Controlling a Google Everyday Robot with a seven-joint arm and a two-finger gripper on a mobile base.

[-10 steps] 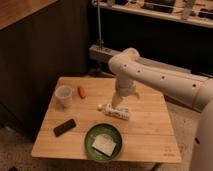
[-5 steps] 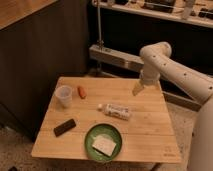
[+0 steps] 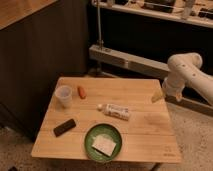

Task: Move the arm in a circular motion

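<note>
The arm (image 3: 187, 75) is glossy white with thick rounded segments and enters from the right edge of the camera view. It bends down at a bulbous joint near the table's far right corner. Its gripper (image 3: 158, 95) is the small pale tip hanging just over the right edge of the wooden table (image 3: 145, 132). Nothing appears to be held.
On the table lie a white bottle (image 3: 116, 111) on its side, a clear plastic cup (image 3: 63, 96), a small orange item (image 3: 81, 91), a black rectangular object (image 3: 65, 127) and a green plate (image 3: 103, 142) with a pale sponge. Metal shelving stands behind; a dark wall rises at left.
The arm has swung from over the bottle at the table's middle out to the right, and its tip now hangs at the table's right edge.
</note>
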